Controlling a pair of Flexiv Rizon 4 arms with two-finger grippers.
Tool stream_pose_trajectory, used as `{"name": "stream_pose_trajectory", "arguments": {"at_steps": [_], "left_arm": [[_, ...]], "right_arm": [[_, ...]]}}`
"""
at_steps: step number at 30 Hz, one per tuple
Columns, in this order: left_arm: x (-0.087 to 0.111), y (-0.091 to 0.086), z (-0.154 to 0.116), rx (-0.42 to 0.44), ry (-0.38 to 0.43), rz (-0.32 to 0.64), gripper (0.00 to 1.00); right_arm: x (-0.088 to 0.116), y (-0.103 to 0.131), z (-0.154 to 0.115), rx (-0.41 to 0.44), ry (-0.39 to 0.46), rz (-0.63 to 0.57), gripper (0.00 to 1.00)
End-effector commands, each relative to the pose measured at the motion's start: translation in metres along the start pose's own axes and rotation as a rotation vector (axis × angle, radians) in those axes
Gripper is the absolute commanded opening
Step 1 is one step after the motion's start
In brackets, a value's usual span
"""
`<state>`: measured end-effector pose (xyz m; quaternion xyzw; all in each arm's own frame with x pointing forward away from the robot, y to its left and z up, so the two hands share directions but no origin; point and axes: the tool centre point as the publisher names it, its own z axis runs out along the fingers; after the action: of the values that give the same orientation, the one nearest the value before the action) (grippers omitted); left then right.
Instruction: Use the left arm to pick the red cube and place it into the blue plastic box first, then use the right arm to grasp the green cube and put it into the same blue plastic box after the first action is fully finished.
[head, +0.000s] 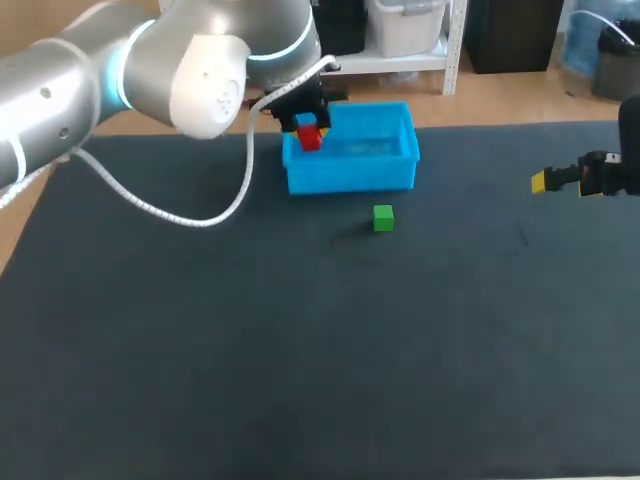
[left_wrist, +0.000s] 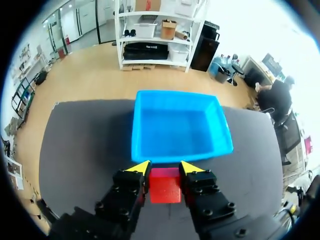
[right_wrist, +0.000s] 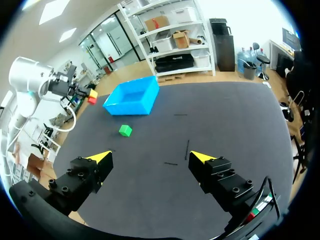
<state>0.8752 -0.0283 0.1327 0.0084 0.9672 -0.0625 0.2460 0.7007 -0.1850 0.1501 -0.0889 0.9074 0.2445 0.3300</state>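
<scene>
The left wrist view shows what the head view hides: the left gripper (left_wrist: 165, 169) pinches the small red cube (left_wrist: 165, 186) from two sides between its yellow-tipped fingers, just short of the near rim of the open blue plastic box (left_wrist: 150, 150). The head view shows the cube held off the dark table (head: 300, 350), over the box's left end. The cube is plain bright red with flat square faces. The small green cube (head: 383, 218) sits on the table in front of the box. The right wrist view shows the right gripper (right_wrist: 150, 157) with its jaws spread wide, well apart from both cubes.
</scene>
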Motion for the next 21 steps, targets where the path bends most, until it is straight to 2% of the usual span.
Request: {"name": "stream_pose_trajectory", "arguments": {"at_steps": [1,11,21], "left_arm": [[-0.031,-0.012,0.010,-0.012,0.021,0.005,0.00],[-0.066,-0.013,0.033,-0.019,0.021,0.005,0.00],[-0.082,-0.005,0.059,-0.043,0.046,-0.013,0.00]], "right_arm": [[0.000,0.000,0.000,0.001,0.000,0.000,1.00],[0.000,0.000,0.000,0.001,0.000,0.000,1.00],[0.000,0.000,0.000,0.001,0.000,0.000,1.00]]}}
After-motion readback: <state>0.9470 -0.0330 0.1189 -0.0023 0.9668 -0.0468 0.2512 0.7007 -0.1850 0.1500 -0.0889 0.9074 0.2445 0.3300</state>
